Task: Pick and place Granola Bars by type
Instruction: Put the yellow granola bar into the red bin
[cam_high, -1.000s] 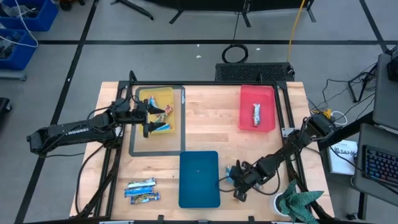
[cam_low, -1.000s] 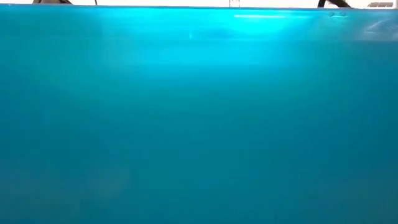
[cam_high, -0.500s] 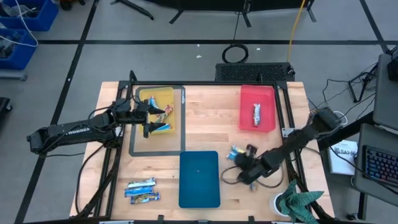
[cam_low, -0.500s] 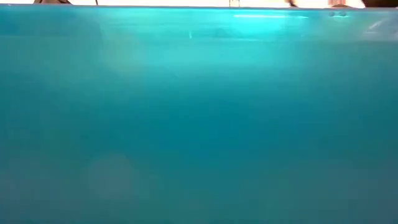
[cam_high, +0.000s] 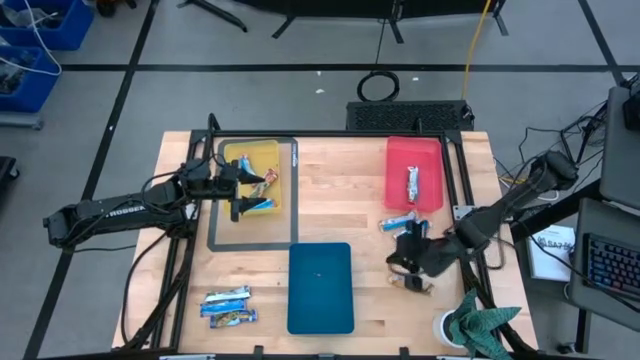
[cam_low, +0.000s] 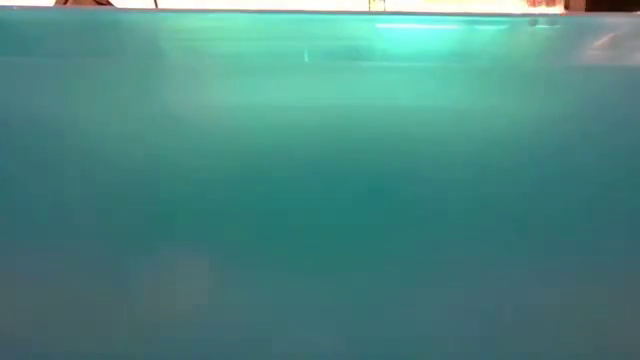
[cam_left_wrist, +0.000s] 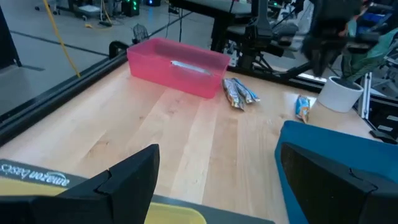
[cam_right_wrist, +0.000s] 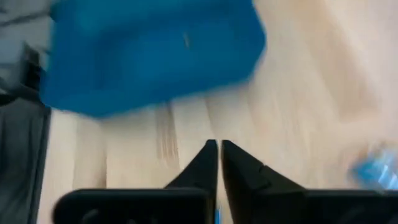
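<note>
From the high view I see the pale wooden counter (cam_high: 340, 190) with a flat yellow rectangular tray (cam_high: 252, 175), a flat red rectangular tray (cam_high: 414, 170) and a flat blue rectangular tray (cam_high: 320, 287). The multicoloured wrapped granola bars (cam_high: 262, 182) lie in the yellow tray, one shiny silver-wrapped bar (cam_high: 411, 184) in the red one, so I judge each tray is for one type. Three mostly blue wrapped bars (cam_high: 228, 306) wait near the front left corner. Another blue-and-white bar (cam_high: 396, 223) lies just below the red tray, beside the right pincer (cam_high: 408, 252). The left pincer (cam_high: 240, 190) hangs over the yellow tray.

The low view shows only a teal surface filling the picture.

In the left wrist view the fingers stand wide apart and hold nothing; the red tray, three bars and a white cup (cam_left_wrist: 339, 93) are far ahead.

In the right wrist view the fingertips (cam_right_wrist: 208, 158) are nearly together; a sliver of blue shows low between them, but I cannot tell if it is a bar.
</note>
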